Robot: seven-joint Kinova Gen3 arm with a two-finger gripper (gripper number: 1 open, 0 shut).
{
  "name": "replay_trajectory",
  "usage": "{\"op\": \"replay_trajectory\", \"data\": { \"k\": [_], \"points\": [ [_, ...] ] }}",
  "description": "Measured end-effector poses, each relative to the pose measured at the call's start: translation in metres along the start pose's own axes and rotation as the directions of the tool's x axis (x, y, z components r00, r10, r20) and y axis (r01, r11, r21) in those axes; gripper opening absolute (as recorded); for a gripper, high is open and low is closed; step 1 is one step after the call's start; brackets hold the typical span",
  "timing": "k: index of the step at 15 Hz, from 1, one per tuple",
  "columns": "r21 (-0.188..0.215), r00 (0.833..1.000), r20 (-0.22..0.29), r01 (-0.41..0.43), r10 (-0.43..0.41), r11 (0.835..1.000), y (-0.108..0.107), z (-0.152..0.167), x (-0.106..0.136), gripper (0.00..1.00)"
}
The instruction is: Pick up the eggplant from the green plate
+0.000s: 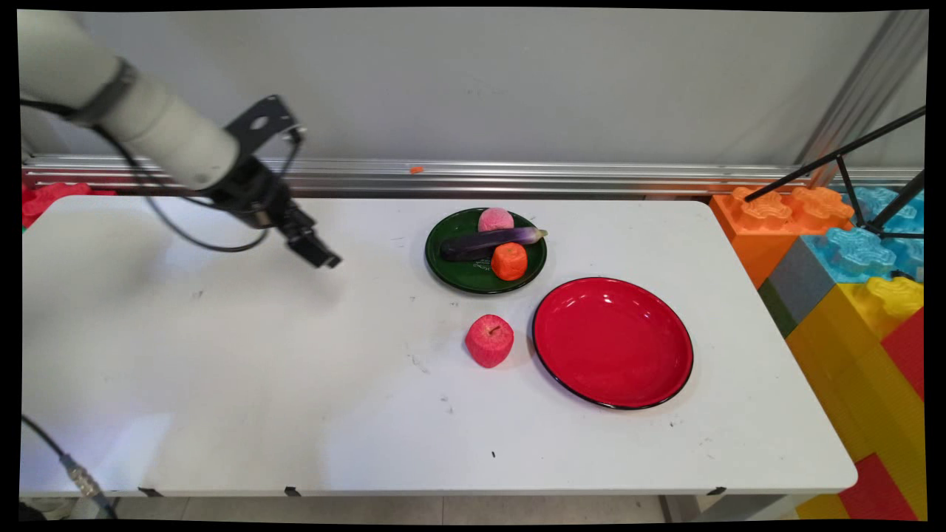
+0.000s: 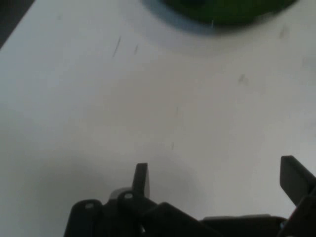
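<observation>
Main view: end effector hangs empty left of the green plate

Main view, left to right: the end effector [image 1: 323,258] hovers over bare white worktop [image 1: 222,355], fingers spread wide, gripping nothing. Well to its right, a green plate [image 1: 458,277] carries a pink fruit [image 1: 495,219], an aubergine [image 1: 488,241] and an orange piece [image 1: 509,261]. Near the plate's front stands a red apple [image 1: 489,340], just beside a red plate [image 1: 613,342].

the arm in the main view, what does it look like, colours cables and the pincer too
The arm is a thick white tube with a dark grey band around it near the upper left. A flat black bracket with a hole sticks up at the wrist. Thin black cables loop beneath it. The pincer is all black; in the hand view its black linkage carries two flat, squared-off black fingers.
</observation>
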Motion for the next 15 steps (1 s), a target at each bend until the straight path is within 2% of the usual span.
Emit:
{"op": "replay_trajectory", "data": {
  "k": [4,9,15],
  "points": [
    [0.007,1.000,-0.028,-0.007,0.007,1.000,0.014,0.022,0.042,1.00],
    [0.015,0.995,-0.068,-0.068,0.069,0.998,0.025,0.056,0.099,1.00],
    [0.026,0.985,-0.076,-0.151,0.152,0.988,0.026,0.097,0.137,1.00]
  ]
}}
